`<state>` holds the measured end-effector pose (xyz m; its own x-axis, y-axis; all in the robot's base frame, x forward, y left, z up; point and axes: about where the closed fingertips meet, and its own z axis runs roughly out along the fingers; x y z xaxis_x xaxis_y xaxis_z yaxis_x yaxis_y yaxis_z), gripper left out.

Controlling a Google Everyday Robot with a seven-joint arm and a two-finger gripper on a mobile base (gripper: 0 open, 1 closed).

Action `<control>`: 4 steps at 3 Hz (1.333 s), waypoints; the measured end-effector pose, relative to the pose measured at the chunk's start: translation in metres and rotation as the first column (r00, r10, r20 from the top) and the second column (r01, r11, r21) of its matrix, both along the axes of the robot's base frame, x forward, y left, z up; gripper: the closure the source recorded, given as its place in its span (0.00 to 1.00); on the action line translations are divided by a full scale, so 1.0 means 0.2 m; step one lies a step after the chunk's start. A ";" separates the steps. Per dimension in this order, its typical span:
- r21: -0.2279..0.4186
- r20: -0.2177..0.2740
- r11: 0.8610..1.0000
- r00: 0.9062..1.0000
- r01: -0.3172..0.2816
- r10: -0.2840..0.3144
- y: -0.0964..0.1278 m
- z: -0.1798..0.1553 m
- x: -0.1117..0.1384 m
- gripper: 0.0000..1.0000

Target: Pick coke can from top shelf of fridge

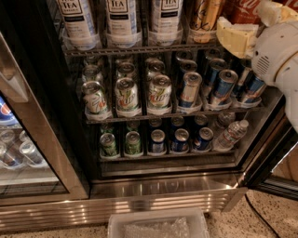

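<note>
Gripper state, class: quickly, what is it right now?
Gripper: upper right, at the top shelf beside the coke can; part open, holding nothing.

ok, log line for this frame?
hand: upper right, at red aluminium coke can | can: on grey wire top shelf | grasp: none

Dim fridge [163,193] interior; pincer [236,37] at upper right brightly lit.
</note>
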<state>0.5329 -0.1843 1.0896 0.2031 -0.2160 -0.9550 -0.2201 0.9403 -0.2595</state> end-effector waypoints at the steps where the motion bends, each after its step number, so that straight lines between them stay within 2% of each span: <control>1: 0.016 0.012 1.000 1.000 -0.006 0.006 0.01 -0.01 0.03 0.46; 4: 0.061 0.038 0.994 0.995 0.094 -0.097 -0.08 -0.04 0.03 0.43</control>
<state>0.5398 -0.2002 1.0807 0.2229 -0.1802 -0.9580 -0.1189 0.9704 -0.2102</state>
